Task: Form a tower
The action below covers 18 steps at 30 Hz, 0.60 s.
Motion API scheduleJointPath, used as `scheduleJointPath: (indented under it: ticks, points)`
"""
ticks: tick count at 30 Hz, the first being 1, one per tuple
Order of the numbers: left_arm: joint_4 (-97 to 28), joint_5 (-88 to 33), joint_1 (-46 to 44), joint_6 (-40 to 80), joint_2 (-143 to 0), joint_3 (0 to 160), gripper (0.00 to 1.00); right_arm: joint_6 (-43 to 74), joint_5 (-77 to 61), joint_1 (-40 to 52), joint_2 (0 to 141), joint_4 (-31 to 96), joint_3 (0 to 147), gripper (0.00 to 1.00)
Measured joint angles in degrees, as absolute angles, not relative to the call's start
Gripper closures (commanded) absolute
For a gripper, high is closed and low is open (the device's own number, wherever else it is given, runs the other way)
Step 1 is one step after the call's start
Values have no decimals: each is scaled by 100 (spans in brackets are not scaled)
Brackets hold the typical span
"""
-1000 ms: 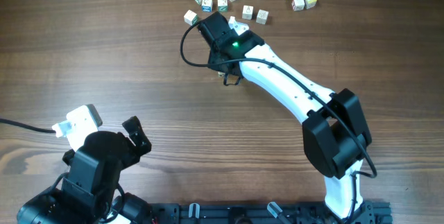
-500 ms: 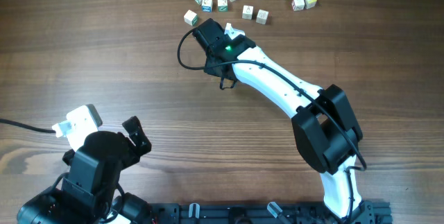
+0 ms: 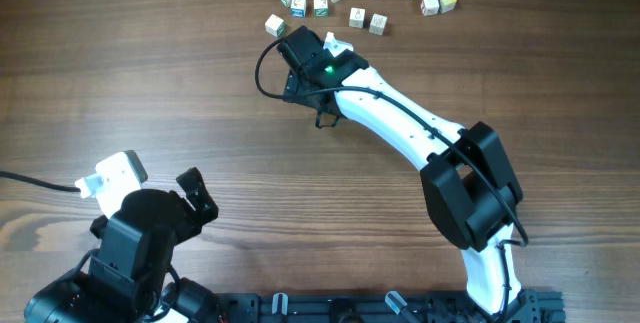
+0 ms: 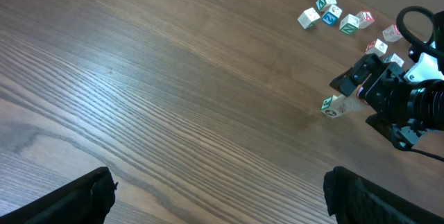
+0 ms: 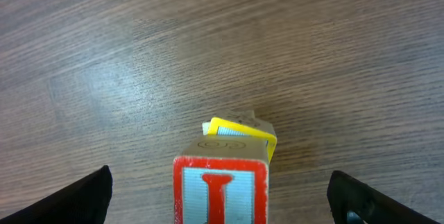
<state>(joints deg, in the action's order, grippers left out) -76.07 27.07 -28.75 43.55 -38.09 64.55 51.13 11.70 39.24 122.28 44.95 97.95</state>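
Wooden tabletop [image 3: 120,73], brown and grained, seen from above and from both my wrists. At about 7 o'clock on it my left gripper [image 3: 197,195] hangs with its jaws spread wide, holding nothing, well apart from the work. Toward 12 o'clock my right gripper [image 5: 222,203] has just let go: a second ago its jaws were nearly closed, and now they stand fully spread, one dark finger [image 5: 76,200] at each lower corner of the wrist view. I judge that the cube I carried is released and the placing step is done. The tower [image 5: 223,156] stands free between my fingers, at 6 o'clock in that view, touching neither. Its top cube [image 5: 220,191] shows a red-framed red letter I and rests on a yellow-edged cube [image 5: 243,132] turned a little off square beneath it. From above, my wrist hides the stack; the left wrist view shows it at the tip of the right gripper. Beyond my hand, loose letter cubes [image 3: 357,16] lie scattered from 12 to 1 o'clock. My next move, I think, is to stay low at the stack and close the jaws again.
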Motion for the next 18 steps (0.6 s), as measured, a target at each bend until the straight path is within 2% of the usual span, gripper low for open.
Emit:
scheduleJointPath:
  ticks: [8, 10, 12, 15, 18]
  points:
    - [-7607, 2707, -2875, 4355, -3809, 6455, 0, 5113, 1315, 3924, 12543, 4305, 9795, 3]
    - [-7607, 2707, -2875, 4355, -3809, 6455, 0, 5116, 1315, 3924, 12674, 4303, 9793, 11]
    - [-7607, 2707, -2875, 4355, -3809, 6455, 0, 5118, 1317, 3924, 12700, 4274, 9793, 28]
    - [-7607, 2707, -2875, 4355, -3809, 6455, 0, 5107, 1317, 3924, 12700, 4244, 9793, 43]
    - [-7607, 2707, -2875, 4355, -3809, 6455, 0, 5107, 1317, 3924, 12700, 4230, 9793, 52]
